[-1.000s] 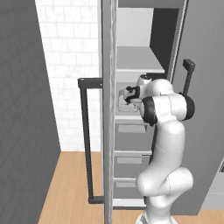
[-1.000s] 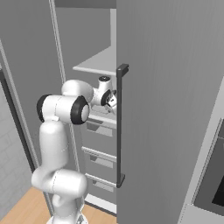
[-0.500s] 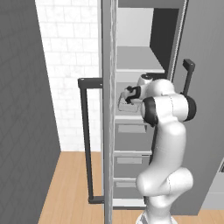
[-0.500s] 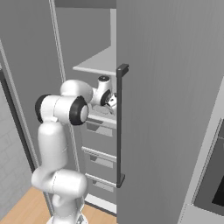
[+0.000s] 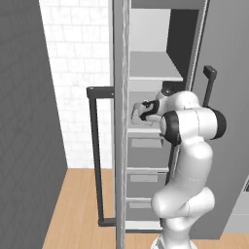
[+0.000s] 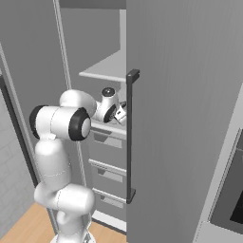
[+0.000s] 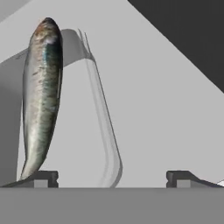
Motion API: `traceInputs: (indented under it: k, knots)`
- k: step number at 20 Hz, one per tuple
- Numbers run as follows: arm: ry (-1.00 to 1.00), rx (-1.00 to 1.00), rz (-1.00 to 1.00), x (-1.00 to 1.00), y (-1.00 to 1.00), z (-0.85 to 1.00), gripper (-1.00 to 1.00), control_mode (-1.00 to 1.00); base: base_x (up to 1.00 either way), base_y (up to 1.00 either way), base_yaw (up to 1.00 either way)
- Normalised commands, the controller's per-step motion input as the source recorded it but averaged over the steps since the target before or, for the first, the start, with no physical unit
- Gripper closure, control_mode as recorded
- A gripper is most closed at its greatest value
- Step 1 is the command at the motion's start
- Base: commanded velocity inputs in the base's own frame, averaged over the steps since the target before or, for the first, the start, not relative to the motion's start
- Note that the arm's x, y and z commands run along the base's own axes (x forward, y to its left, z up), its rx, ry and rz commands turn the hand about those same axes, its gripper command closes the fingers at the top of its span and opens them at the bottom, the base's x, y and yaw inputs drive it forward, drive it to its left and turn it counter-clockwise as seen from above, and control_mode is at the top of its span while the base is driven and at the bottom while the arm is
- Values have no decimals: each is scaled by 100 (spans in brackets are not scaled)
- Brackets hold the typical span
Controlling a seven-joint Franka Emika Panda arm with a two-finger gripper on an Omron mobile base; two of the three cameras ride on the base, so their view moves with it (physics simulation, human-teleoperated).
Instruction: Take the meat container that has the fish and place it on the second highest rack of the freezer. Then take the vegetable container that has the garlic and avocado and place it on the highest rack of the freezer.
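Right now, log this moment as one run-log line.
stage: fish container set down | end effector: open, fingers apart | fish: in its container | place: second highest rack, freezer

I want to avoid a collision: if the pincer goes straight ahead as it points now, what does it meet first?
Probably the rim of the meat container, which curves up between the open pincer tips; the fish lies off to one side. Depth is unclear.
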Motion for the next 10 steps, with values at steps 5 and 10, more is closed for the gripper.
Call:
traceInputs:
  k: [5,10]
  knots:
    - [-16,0,0,-13,7,53,-100,-100,0,0,0]
    - [-16,0,0,-42,-2,84,-100,-100,0,0,0]
